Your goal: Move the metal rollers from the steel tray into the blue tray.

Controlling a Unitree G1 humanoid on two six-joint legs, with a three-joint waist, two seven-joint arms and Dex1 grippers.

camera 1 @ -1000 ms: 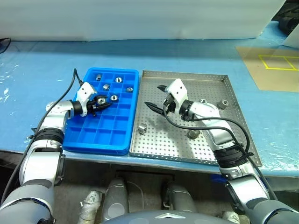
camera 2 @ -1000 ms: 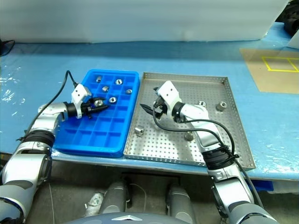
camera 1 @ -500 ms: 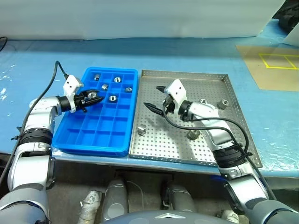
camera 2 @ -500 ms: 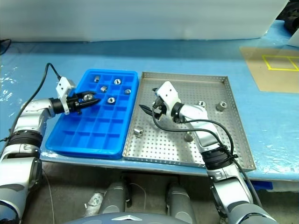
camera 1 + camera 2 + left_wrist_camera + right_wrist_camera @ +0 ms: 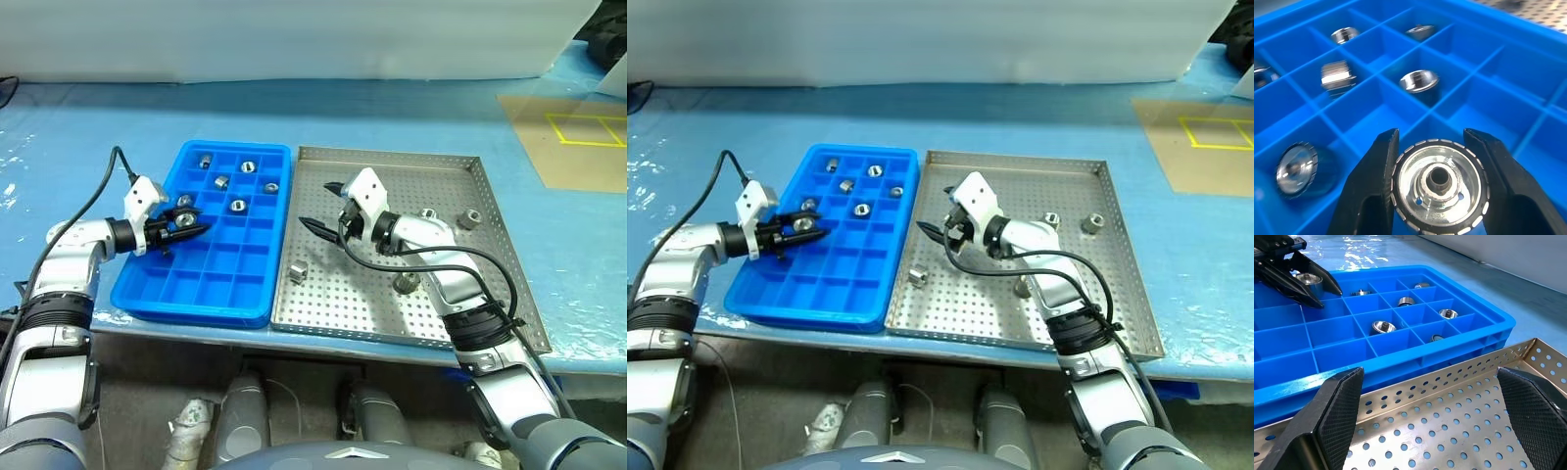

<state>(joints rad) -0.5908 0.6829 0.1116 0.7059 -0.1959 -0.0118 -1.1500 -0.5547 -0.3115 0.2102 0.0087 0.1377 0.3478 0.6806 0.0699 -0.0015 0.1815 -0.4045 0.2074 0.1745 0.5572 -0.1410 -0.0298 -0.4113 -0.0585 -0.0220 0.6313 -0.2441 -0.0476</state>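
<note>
The left gripper (image 5: 1432, 188) was clamped on a shiny grey metal roller (image 5: 1439, 183) above the bright blue compartmented plastic tray (image 5: 220, 266), where six rollers already lay. The right gripper (image 5: 323, 207) hung wide open and empty over the perforated steel tray (image 5: 446, 171), which held four more.

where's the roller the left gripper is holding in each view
Left eye view: held roller over the blue tray's left columns, between the left gripper's fingers.
Right eye view: same spot, near the tray's left edge.
Left wrist view: large at bottom centre, clamped between both fingers.
Right wrist view: upper left, in the left gripper.
Shared landmark: the blue tray's compartment grid.
</note>
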